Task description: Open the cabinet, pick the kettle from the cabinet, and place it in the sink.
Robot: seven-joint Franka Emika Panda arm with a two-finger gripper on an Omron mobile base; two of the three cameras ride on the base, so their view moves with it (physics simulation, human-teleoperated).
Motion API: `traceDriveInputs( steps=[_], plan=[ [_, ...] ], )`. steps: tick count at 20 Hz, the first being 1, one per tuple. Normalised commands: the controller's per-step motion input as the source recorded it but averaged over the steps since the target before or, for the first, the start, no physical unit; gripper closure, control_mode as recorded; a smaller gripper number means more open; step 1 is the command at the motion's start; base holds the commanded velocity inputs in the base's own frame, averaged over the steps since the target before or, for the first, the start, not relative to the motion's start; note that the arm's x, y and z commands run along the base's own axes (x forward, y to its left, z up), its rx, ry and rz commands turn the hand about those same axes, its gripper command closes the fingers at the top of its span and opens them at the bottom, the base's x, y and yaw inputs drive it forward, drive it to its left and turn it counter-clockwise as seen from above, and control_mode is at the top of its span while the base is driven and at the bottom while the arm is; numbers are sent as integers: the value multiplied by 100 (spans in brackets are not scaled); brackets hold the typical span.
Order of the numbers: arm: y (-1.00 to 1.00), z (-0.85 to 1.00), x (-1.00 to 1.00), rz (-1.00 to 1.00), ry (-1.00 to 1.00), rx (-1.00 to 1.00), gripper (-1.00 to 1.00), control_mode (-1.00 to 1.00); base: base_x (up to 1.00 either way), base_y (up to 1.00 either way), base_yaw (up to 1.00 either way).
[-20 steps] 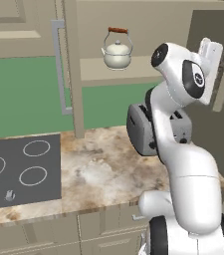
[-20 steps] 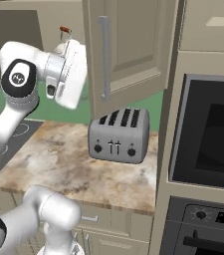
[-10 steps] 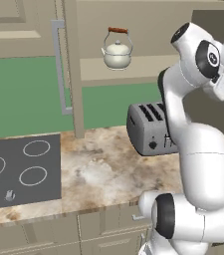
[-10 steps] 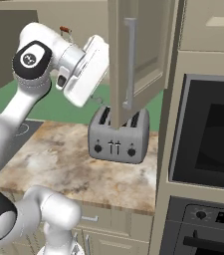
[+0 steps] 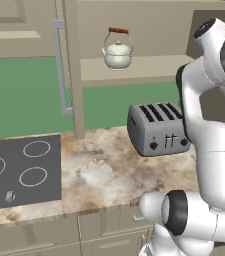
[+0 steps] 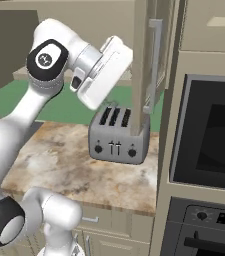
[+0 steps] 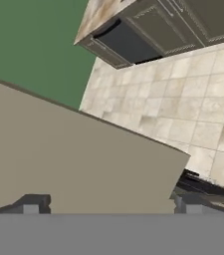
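Observation:
The cabinet stands open with both doors swung out; its left door point(image 5: 74, 70) and right door point(image 6: 140, 65) each show nearly edge-on, with silver bar handles point(image 6: 155, 65). On the shelf inside sits the cream-white kettle point(image 5: 118, 51), upright, wooden-bar handle arched above it. My white hand point(image 6: 104, 70) reaches up against the inner side of the right door, far right of the kettle. In the hand view my gripper point(image 7: 108, 206) is open, fingertips point(image 7: 31, 204) wide apart, with the beige door panel point(image 7: 73, 159) close in front. The sink is out of view.
A grey toaster point(image 5: 156, 127) stands on the marble counter point(image 5: 99, 170) below the open cabinet. The black cooktop point(image 5: 19, 170) lies at the left. A built-in oven point(image 6: 209, 130) fills the tall unit at the right. Tiled floor point(image 7: 183, 114) lies far below.
My arm has swung to the right with the hand against the right door, which has gone from facing the camera to edge-on, wide open. The kettle has not moved.

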Motion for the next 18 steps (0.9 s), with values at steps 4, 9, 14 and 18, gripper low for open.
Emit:
traceDriveInputs(
  steps=[4, 9, 14, 18],
  plan=[
    [-46, -23, -13, 5, -11, 0, -100, -100, 0, 0, 0],
    [-35, -4, -7, 8, 0, 0, -100, -100, 0, 0, 0],
    [25, 0, 4, 22, 6, 0, -100, -100, 0, 0, 0],
    [35, 9, 1, 35, 17, 0, -100, -100, 0, 0, 0]
  ],
)
